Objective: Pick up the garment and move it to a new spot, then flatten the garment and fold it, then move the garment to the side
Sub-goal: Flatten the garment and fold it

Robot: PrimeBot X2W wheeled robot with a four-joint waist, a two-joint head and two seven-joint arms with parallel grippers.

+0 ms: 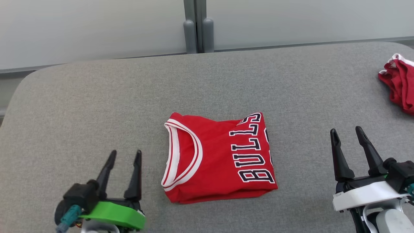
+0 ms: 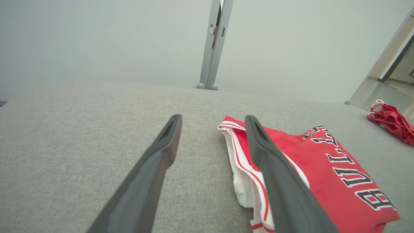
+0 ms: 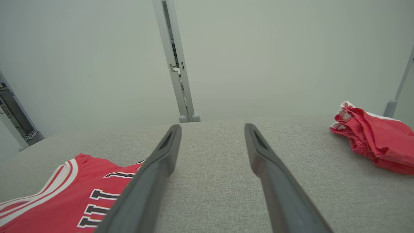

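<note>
At lower left, the left claw point(image 1: 126, 152), dark fingers spread apart, empty, over the grey fabric bench point(image 1: 97, 97). Just to its right, clear of the fingers, a red jersey point(image 1: 220, 161), folded into a rough square near the middle of the bench, white-trimmed neckline toward the left claw, black-and-white lettering toward the other side. At lower right, the right claw point(image 1: 346, 129), likewise wide open and empty, well apart from the jersey. Farther off, at the bench's far right edge, a second red garment point(image 1: 399, 84), folded. Beyond the bench, a pale wall with a grey post point(image 1: 198, 26).
</note>
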